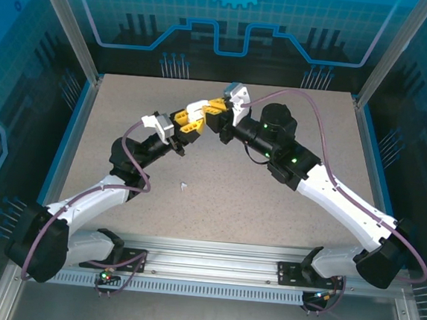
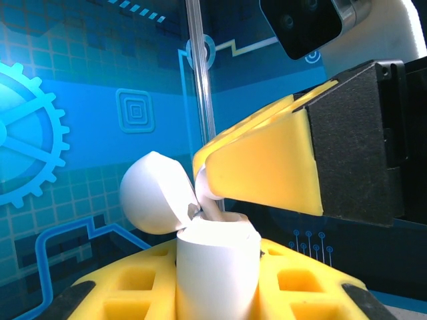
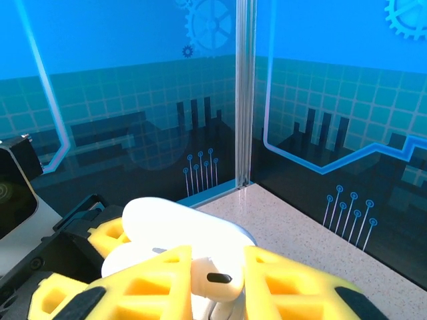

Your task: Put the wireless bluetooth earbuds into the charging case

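Top: left hand [image 1: 188, 122] gripping white case [image 1: 200, 107] above bench [image 1: 269, 206], right hand [image 1: 218, 106] against it, loose earbud [image 1: 184, 185] on bench, left wrist: lid [image 2: 152, 193] open, right hand pinching white earbud [image 2: 205, 188] at case mouth, right wrist: same earbud [image 3: 212, 280] over open case [image 3: 177, 223]

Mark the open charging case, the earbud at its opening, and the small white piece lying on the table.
charging case [image 2: 217, 280]: left wrist view, front of its white body.
earbud [image 3: 204, 283]: right wrist view, its white head.
small white piece [image 1: 184, 185]: top view, its middle.
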Controlling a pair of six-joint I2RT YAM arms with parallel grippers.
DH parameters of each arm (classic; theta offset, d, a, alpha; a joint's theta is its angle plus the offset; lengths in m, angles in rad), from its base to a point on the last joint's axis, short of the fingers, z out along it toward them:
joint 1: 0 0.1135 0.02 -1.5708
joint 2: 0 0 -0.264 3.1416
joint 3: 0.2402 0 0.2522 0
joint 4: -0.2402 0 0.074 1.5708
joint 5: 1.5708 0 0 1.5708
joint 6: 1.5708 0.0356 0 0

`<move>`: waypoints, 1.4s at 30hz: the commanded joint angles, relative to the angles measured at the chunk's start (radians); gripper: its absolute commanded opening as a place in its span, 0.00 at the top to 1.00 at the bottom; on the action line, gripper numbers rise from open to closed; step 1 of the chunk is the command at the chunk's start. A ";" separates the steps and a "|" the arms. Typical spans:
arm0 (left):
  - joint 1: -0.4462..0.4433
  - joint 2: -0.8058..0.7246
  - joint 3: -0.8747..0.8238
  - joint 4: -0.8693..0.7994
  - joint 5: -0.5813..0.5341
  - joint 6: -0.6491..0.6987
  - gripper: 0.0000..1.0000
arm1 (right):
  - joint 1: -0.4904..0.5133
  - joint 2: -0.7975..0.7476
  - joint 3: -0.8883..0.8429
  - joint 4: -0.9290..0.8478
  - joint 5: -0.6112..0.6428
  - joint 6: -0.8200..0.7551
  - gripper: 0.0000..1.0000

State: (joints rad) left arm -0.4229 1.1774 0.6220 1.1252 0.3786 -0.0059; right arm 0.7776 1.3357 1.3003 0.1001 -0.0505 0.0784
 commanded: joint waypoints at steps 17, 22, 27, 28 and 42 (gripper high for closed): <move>-0.014 -0.008 0.037 0.059 -0.027 -0.027 1.00 | -0.010 0.014 -0.005 -0.023 0.004 -0.028 0.78; -0.016 -0.003 0.041 0.059 -0.029 -0.025 1.00 | 0.001 0.017 0.004 -0.072 -0.009 -0.052 0.75; -0.019 0.003 0.040 0.058 -0.032 -0.023 1.00 | 0.002 0.017 0.009 -0.080 -0.007 -0.053 0.72; -0.020 0.004 0.038 0.056 -0.033 -0.024 1.00 | 0.002 0.018 0.012 -0.082 -0.004 -0.052 0.71; -0.029 0.015 0.022 0.039 -0.043 -0.018 1.00 | 0.003 0.003 0.072 -0.115 0.020 -0.014 0.45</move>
State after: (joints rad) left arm -0.4435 1.1870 0.6220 1.1122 0.3519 -0.0261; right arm 0.7788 1.3396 1.3334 0.0032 -0.0494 0.0479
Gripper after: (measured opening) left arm 0.235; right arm 0.533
